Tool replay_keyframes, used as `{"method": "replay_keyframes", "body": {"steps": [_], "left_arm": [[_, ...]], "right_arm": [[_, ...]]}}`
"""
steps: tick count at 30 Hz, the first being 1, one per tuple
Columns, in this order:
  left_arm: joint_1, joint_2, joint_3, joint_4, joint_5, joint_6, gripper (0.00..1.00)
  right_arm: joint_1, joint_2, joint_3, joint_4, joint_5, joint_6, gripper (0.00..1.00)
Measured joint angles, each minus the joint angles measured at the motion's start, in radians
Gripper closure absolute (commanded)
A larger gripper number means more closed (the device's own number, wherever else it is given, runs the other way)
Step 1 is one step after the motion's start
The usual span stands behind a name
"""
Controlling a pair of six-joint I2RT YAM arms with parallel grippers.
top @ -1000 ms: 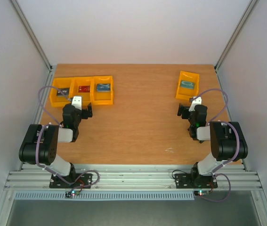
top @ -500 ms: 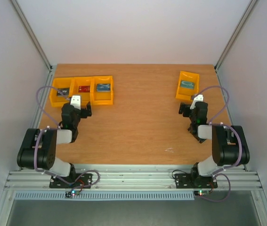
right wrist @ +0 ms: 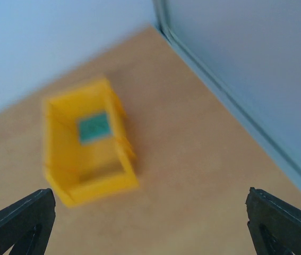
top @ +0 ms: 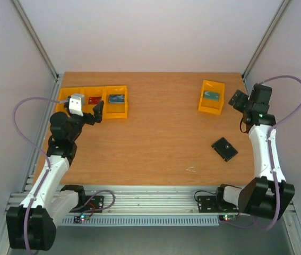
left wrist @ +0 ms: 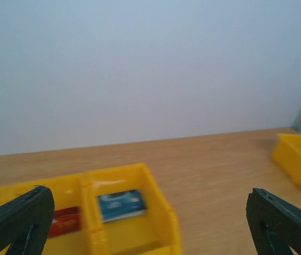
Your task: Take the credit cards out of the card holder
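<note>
Wooden table (top: 155,138), pale walls (top: 150,32); left fingers (left wrist: 23,218) and right fingers (right wrist: 23,219) spread wide.

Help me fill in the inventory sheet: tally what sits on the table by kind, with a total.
Yellow bins: 4
Flat items in bins, red, blue, teal: 3 (the leftmost bin is partly hidden)
Black card holder: 1
Total: 8

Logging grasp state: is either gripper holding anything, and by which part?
Nothing is held. The left gripper and right gripper are both open and empty; the card holder lies on the table, untouched.
</note>
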Motion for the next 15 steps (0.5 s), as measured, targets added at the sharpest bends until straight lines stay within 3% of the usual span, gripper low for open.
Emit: {"method": "replay_keyframes", "body": {"steps": [3,7,15], "left_arm": [[0.0,-0.02,0.043,-0.082,0.126,-0.051,0.01],[0.0,-0.016,0.047,-0.148,0.244,-0.101,0.01],[0.0,-0.015,0.026,-0.177,0.302,-0.134,0.01]], "right_arm": [[-0.035,0.076,0.046,-0.24,0.036,0.065,0.02],[-0.098,0.102,-0.054,-0.431,-0.002,0.134,0.02],[-0.357,0.14,-0.234,-0.494,-0.262,0.194,0.11]]}}
